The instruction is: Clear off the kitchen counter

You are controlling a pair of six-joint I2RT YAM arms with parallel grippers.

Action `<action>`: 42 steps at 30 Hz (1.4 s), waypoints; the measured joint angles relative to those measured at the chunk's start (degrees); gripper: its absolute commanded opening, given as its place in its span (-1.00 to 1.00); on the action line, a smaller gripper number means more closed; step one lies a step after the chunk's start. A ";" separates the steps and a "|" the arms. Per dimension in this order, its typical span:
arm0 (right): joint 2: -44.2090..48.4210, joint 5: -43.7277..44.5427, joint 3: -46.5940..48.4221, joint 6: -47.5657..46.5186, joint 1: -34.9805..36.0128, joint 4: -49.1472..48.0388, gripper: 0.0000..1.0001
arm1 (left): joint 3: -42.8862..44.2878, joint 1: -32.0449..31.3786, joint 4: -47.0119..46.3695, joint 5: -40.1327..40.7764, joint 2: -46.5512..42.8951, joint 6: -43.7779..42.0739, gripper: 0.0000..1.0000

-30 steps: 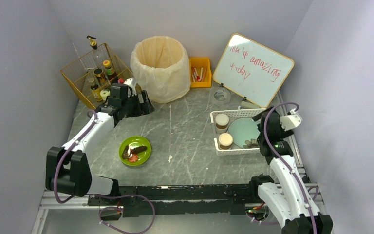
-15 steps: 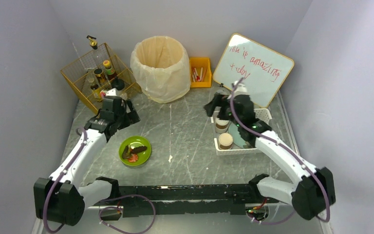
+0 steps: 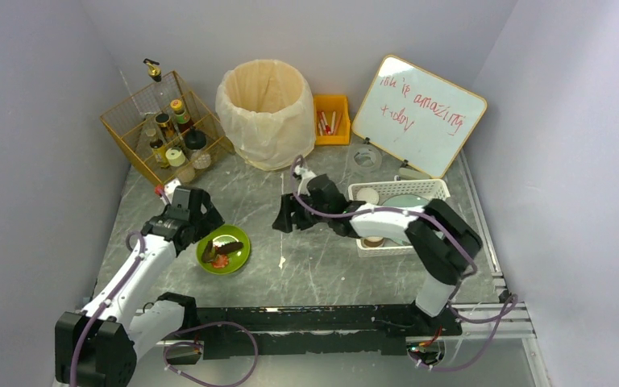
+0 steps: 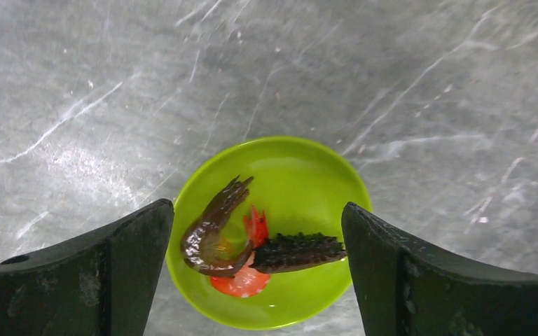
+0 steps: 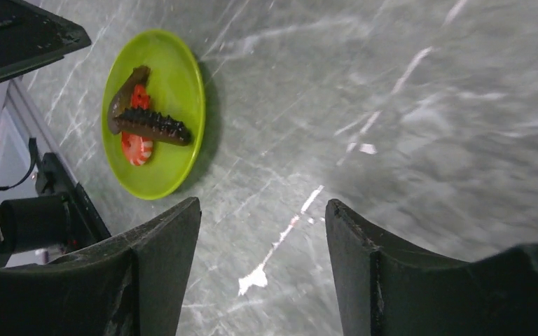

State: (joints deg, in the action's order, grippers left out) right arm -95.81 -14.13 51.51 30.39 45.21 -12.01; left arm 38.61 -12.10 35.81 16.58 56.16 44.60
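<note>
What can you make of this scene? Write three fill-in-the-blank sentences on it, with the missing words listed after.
The left gripper hangs over the ____ plate.
The whiteboard carries ____ writing.
The right gripper is ____, holding nothing, above the kitchen counter.
Missing words: green; red; open.

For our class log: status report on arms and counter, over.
Left gripper open, over green plate. Right gripper open, empty, above kitchen counter. Nothing blocking plate.
</note>
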 measured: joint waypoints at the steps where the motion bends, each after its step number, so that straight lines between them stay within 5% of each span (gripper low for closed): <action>1: -1.92 -1.05 0.26 0.83 0.68 -1.16 0.32 | -1.14 0.00 -0.09 -0.02 -0.15 0.15 0.84; 13: -20.87 -10.32 9.27 12.04 4.42 -13.40 0.19 | -5.53 0.00 -1.33 0.04 -1.05 0.98 0.61; 22: -27.45 -11.78 16.68 17.05 5.16 -13.84 -0.15 | -8.09 0.00 -0.90 0.02 -1.64 2.16 0.31; 42: -28.02 -6.21 17.16 17.44 6.80 -11.56 -0.89 | -8.09 0.02 -1.86 -1.03 -2.43 2.10 0.46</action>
State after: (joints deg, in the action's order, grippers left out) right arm -123.83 -20.34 68.66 47.83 52.01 -23.57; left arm 30.52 -12.08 33.95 15.55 53.74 46.70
